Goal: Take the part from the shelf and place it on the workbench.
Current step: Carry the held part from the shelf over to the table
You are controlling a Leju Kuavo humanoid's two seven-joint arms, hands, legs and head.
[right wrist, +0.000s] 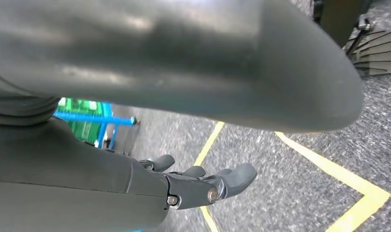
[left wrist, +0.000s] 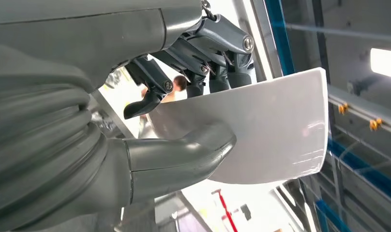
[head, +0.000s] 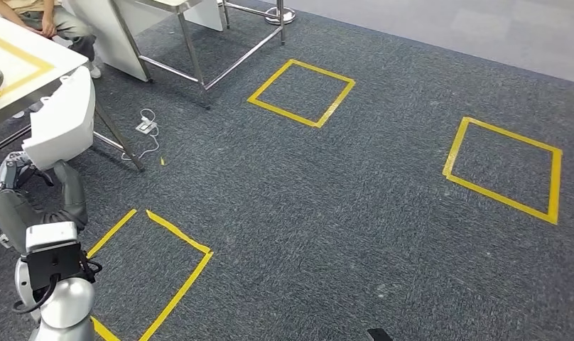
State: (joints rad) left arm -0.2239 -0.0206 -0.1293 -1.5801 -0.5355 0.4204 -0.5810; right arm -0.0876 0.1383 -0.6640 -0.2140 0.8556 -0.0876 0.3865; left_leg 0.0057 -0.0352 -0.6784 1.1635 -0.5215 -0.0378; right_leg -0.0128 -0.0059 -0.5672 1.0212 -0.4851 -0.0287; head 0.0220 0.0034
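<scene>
The part (head: 62, 117) is a white curved plastic shell, held up at the far left of the head view by my left hand (head: 18, 186). In the left wrist view the thick thumb (left wrist: 184, 152) presses one face of the white part (left wrist: 276, 130) and the dark fingers (left wrist: 218, 63) clamp its other side. The white workbench (head: 14, 67) with yellow tape lines stands just beyond the part at the upper left. My right hand (right wrist: 203, 183) hangs over the grey carpet with its fingers extended and nothing in them.
A person (head: 53, 21) sits behind the workbench. Metal table legs (head: 192, 53) and a white cable with a plug (head: 146, 128) lie on the carpet nearby. Yellow tape squares (head: 302, 92) (head: 504, 170) (head: 153, 273) mark the floor.
</scene>
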